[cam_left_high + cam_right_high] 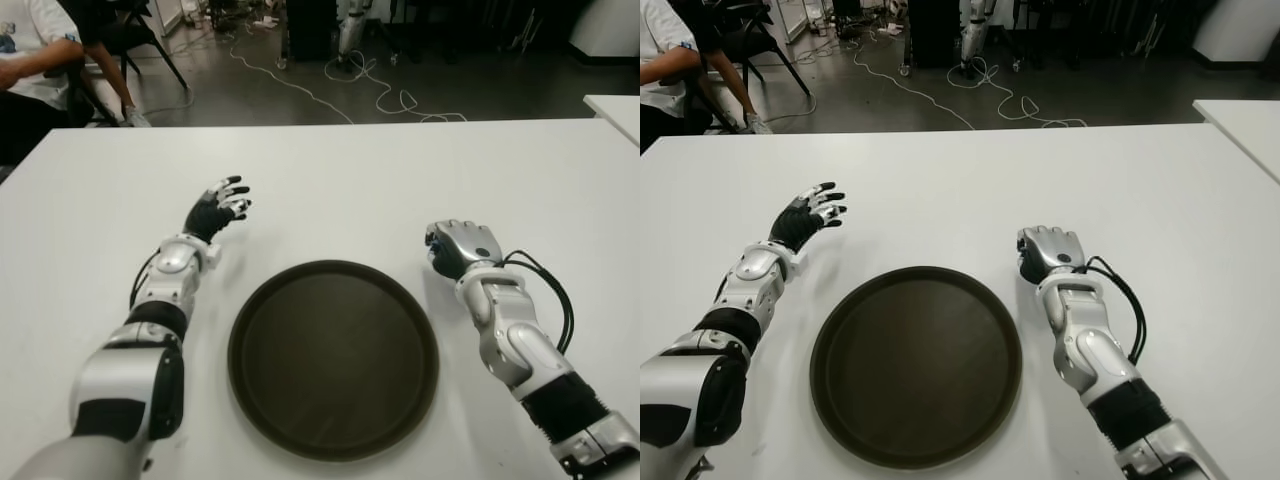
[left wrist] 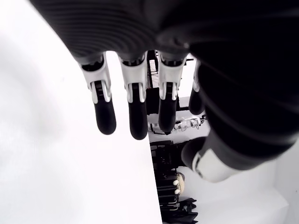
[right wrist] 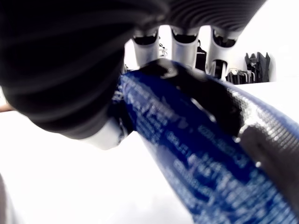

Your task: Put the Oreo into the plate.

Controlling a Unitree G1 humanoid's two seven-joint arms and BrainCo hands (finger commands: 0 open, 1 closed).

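Observation:
A round dark brown plate lies on the white table in front of me, with nothing in it. My right hand sits just right of the plate's far rim, fingers curled. Its wrist view shows those fingers wrapped around a blue Oreo packet. In the eye views the packet is almost hidden inside the fist. My left hand is to the far left of the plate, fingers spread and holding nothing.
A second white table's corner shows at the far right. A seated person and a chair are beyond the table's far left corner. Cables lie on the floor behind.

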